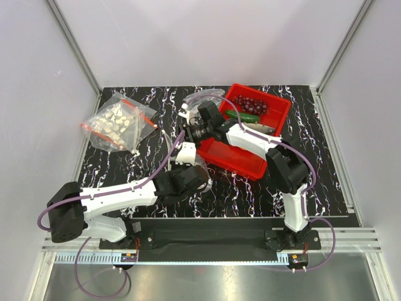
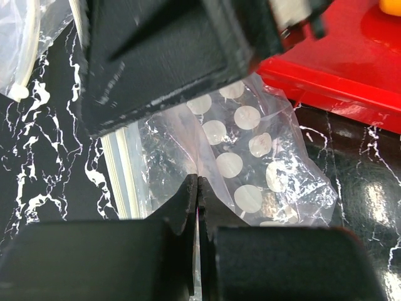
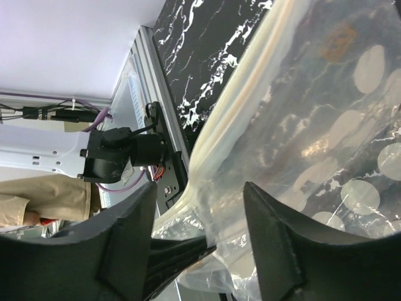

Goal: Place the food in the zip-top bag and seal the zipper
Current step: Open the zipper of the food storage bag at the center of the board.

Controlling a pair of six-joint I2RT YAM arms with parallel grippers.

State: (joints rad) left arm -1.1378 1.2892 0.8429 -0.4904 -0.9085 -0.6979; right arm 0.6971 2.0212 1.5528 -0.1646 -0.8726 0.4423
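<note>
My left gripper (image 2: 198, 182) is shut on the film of the clear, white-dotted zip-top bag (image 2: 247, 163), just left of the red tray (image 2: 351, 69). My right gripper (image 3: 200, 188) is open, its fingers straddling the bag (image 3: 326, 125) close to its zipper strip (image 3: 232, 113), which looks pale cream here. In the top view both grippers meet over the bag (image 1: 203, 168): left (image 1: 186, 153), right (image 1: 195, 130). The grape bunch (image 1: 252, 104), cucumber (image 1: 245, 116) and grey fish (image 1: 264, 128) lie in the tray (image 1: 235, 164). The orange fruit (image 2: 391, 5) shows at the tray's edge.
Another dotted clear bag (image 1: 119, 122) with red strips lies at the back left. A small clear bag with a pinkish rim (image 1: 207, 97) lies behind the grippers. White walls and aluminium rails enclose the black marbled table (image 1: 326, 188).
</note>
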